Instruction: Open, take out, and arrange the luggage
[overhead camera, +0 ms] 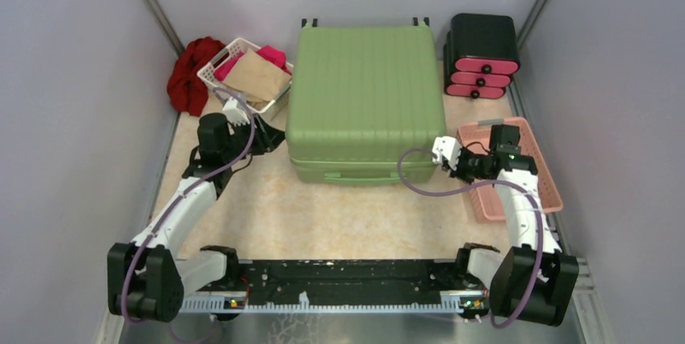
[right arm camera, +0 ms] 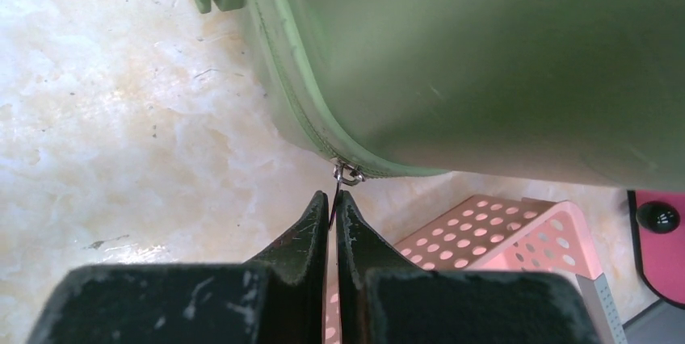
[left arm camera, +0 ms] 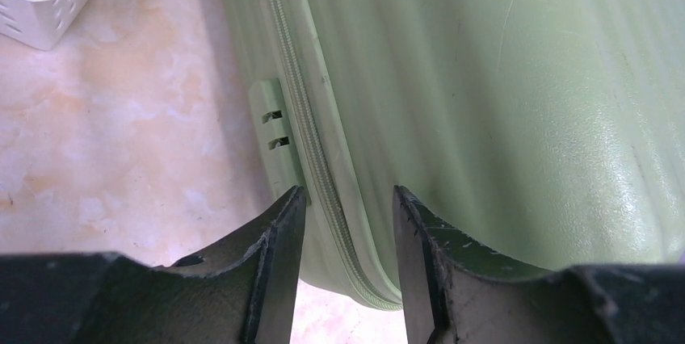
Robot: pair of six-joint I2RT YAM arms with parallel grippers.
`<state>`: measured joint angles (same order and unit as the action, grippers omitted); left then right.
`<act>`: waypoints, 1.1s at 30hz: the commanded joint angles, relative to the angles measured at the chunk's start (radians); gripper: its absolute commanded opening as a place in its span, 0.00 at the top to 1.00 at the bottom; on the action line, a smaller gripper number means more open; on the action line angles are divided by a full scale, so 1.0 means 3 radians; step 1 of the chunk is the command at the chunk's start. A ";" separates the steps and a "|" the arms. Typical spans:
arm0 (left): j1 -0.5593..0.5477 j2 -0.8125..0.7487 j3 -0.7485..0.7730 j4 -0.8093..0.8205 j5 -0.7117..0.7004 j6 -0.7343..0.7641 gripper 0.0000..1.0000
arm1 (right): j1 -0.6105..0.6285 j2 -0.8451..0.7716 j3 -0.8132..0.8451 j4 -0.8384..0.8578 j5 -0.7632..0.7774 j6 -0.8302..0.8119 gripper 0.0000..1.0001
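From above, the suitcase [overhead camera: 365,90] lies flat and shut in the far middle of the table [overhead camera: 323,223], ribbed shell up, its black wheels [overhead camera: 308,22] at the far edge. That view also shows what stands around it. A white basket [overhead camera: 212,69] and a red cloth [overhead camera: 191,73] are at the far left, a black-and-pink drawer box [overhead camera: 482,53] at the far right, and a pink basket [overhead camera: 485,199] at the near right. Each arm reaches to one near corner of the suitcase, but from this height the fingers are too small to read.

The left wrist camera shows them closely. The left gripper [left arm camera: 348,192] is released, with its fingers [left arm camera: 279,247] spread to either side of the zipper [left arm camera: 303,118] that runs along the suitcase's side, just below a small slotted plate [left arm camera: 275,130]. I cannot tell whether either finger touches the shell.

The right wrist camera shows the right gripper [right arm camera: 334,195] clenched, its tips pressed together on the thin tab of the zipper pull [right arm camera: 347,173]. The pull's metal ring hangs at the rounded corner of the suitcase. The tab itself is only a sliver between the tips. The pink basket lies underneath, partly hidden by the fingers.

The lining and contents of the suitcase are out of sight, and both wrist views cut off most of the shell.
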<state>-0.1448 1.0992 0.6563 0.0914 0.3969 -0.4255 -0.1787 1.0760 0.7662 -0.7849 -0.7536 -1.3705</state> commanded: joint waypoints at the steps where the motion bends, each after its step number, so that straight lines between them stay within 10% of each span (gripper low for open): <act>1: -0.0052 0.0052 0.0088 0.0154 0.0152 -0.0044 0.50 | 0.0178 -0.0074 -0.0116 -0.0686 -0.0206 -0.0034 1.00; 17: -0.0332 0.0226 0.0073 0.0227 0.0254 -0.0120 0.51 | 0.1011 -0.0243 -0.0283 -0.0130 -0.0024 0.0854 1.00; 33: -0.0380 0.0100 -0.0065 0.0421 0.0407 -0.0280 0.51 | 0.1071 -0.0529 -0.0264 -0.0685 -0.0202 0.0592 1.00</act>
<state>-0.1909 1.1561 0.6556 0.1387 0.3195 -0.4435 0.0834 0.9340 0.7132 -0.7830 -0.5644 -1.1938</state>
